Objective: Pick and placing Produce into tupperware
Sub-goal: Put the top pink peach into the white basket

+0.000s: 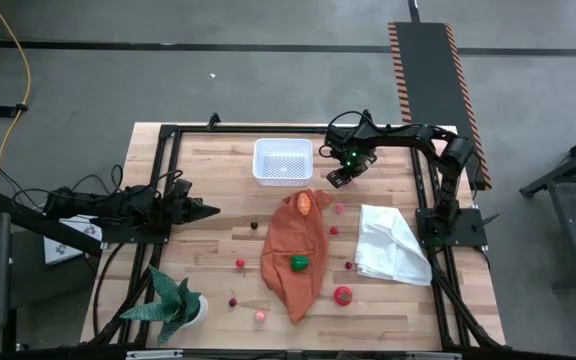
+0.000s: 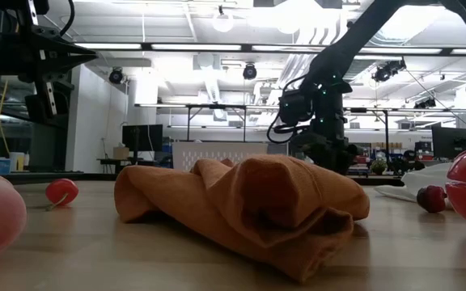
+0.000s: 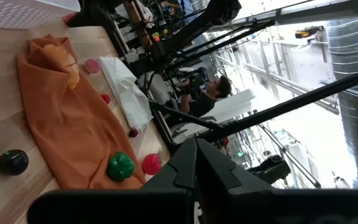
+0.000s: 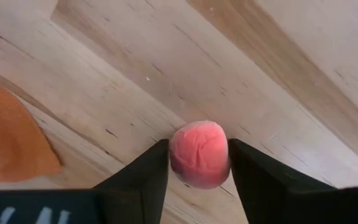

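Right wrist view: pink fruit (image 4: 199, 154) sits between the right gripper (image 4: 199, 163) fingers, jaws part open and close against both sides; can't tell if it's lifted. Orange cloth (image 4: 8, 140) corner beside it.

High view: that gripper (image 1: 339, 179) is just right of the white tub (image 1: 283, 161), fruit hidden here. Left gripper (image 1: 206, 211) waits at table's left, jaws closed, empty. Green pepper (image 1: 299, 263) on cloth.

Low view: cloth blocks most of the tub (image 2: 217, 153); red items cut off at both edges.
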### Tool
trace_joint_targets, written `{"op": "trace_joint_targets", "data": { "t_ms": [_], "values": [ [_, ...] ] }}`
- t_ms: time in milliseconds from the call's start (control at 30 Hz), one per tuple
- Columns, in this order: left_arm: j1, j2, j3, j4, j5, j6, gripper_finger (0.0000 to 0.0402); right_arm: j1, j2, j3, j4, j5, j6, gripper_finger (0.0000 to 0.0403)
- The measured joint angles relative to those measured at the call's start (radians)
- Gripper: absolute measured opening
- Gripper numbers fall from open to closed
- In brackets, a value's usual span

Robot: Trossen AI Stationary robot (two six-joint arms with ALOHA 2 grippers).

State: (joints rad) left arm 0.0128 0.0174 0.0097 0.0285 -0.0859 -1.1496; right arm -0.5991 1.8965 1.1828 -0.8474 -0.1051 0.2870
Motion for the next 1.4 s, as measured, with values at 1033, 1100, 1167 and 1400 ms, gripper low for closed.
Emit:
{"op": "trace_joint_targets", "data": {
  "t_ms": [1033,1100,1167,1400],
  "values": [
    [0.0,0.0,0.0,0.0,0.0,0.0,0.0001,-0.01,-0.116,0.0,-0.058,0.0,-0.017,0.0119],
    [0.0,0.0,0.0,0.0,0.0,0.0,0.0001,-0.014,-0.151,0.0,-0.06,0.0,-0.016,0.0119],
    [0.0,0.0,0.0,0.0,0.0,0.0,0.0001,-0.017,-0.19,0.0,-0.061,0.0,-0.004,0.0119],
    [0.0,0.0,0.0,0.0,0.0,0.0,0.0001,-0.023,-0.341,0.0,-0.061,-0.003,0.033,0.0119]
  ]
}}
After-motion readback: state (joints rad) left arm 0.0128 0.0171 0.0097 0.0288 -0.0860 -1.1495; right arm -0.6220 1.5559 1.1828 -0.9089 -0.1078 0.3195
